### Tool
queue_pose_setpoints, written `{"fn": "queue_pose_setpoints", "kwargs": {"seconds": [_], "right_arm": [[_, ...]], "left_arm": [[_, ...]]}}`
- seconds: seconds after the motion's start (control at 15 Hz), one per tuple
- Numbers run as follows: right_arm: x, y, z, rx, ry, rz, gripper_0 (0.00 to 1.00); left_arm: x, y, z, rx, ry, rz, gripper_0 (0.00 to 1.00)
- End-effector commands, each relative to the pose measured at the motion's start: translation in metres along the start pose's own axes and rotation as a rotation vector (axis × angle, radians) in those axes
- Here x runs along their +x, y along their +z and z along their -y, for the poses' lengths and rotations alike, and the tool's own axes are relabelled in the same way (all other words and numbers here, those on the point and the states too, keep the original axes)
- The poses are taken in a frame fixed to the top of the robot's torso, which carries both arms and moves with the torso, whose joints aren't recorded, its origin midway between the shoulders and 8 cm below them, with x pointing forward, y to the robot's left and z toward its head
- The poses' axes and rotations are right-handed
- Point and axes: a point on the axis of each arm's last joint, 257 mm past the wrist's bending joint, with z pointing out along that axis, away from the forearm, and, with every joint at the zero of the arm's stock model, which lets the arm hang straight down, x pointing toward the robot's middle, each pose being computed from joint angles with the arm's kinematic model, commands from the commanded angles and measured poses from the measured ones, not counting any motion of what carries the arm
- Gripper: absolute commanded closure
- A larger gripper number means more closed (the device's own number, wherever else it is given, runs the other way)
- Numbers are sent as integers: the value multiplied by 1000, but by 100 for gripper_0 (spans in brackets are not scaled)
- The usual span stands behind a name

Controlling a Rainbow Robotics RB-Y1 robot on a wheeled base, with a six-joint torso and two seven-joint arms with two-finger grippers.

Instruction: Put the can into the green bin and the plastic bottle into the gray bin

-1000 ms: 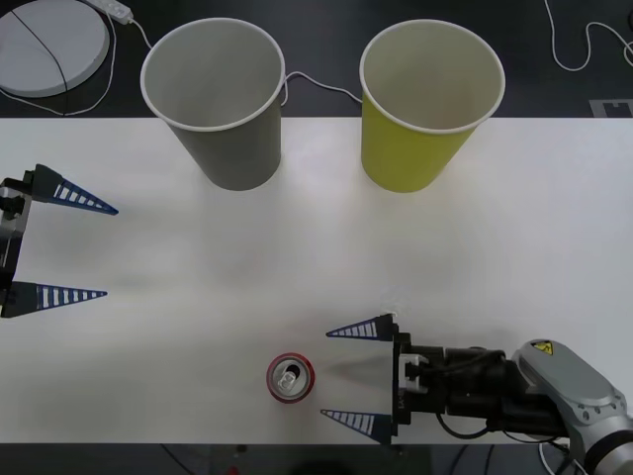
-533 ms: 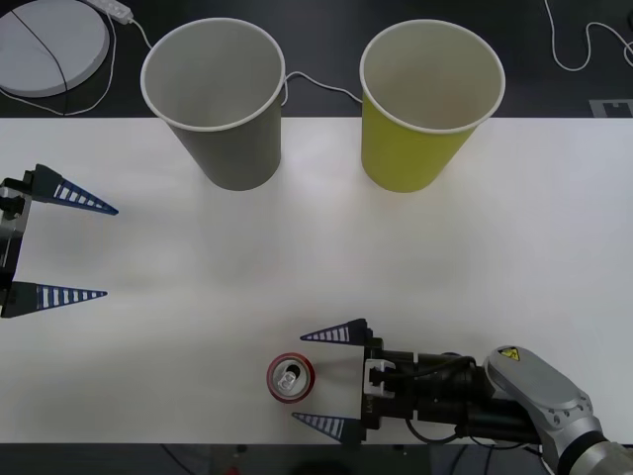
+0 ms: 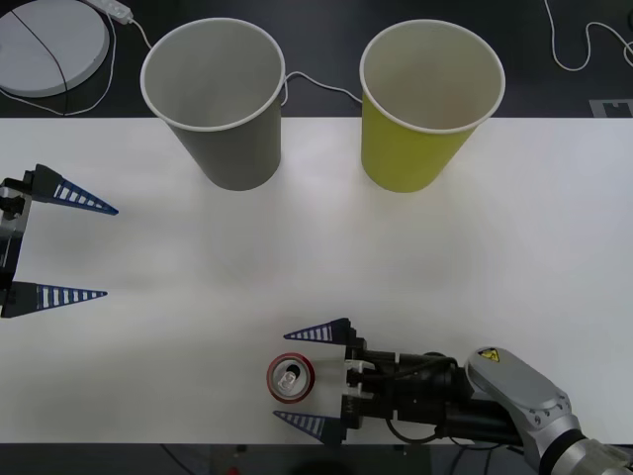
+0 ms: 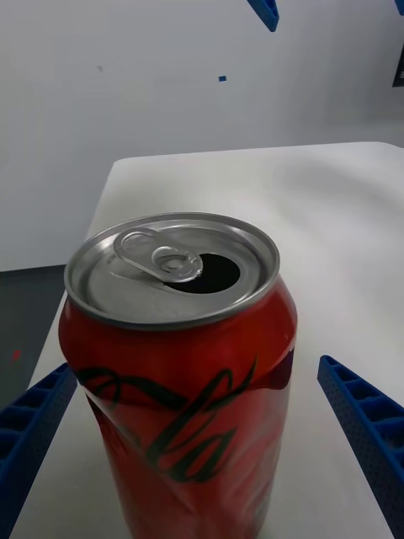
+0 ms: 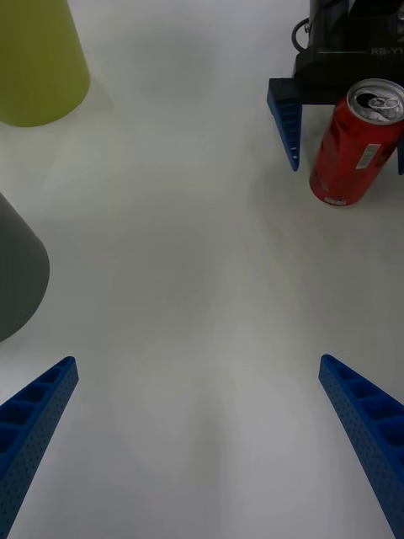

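One red aluminium can [image 3: 291, 378] stands between the spread ribbed fingers of the right gripper [image 3: 306, 378], untouched. Two tapered paper cups, the gray bin [image 3: 220, 100] and the green bin [image 3: 426, 103], stand well beyond it. The left gripper [image 3: 61, 243] rests apart, fingers spread.

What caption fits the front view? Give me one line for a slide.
Right gripper, fingers open on either side of the upright red can, on the white table; gray bin and green bin behind; left gripper open.

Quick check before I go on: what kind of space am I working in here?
Likely a lab test bench: a plain white table, two paper-cup stand-ins, the gray bin and the green bin, and white cables on the dark floor behind.
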Motion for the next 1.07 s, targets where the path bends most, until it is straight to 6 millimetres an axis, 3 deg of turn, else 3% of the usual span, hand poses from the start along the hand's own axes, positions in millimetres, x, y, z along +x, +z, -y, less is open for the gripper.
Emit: {"fn": "queue_pose_setpoints", "kwargs": {"seconds": [0.07, 0.2, 0.27, 0.33, 0.4, 1.07], "right_arm": [[-1, 6, -2, 1, 7, 0, 0], [-1, 10, -3, 4, 4, -1, 0], [-3, 10, -3, 3, -2, 2, 19], [-2, 10, -2, 5, -2, 2, 88], [-3, 10, -2, 8, -2, 4, 100], [-12, 3, 7, 2, -13, 16, 100]], "left_arm": [[0, 0, 0, 0, 0, 0, 0], [0, 0, 0, 0, 0, 0, 0], [0, 0, 0, 0, 0, 0, 0], [0, 0, 0, 0, 0, 0, 0], [0, 0, 0, 0, 0, 0, 0], [0, 0, 0, 0, 0, 0, 0]]}}
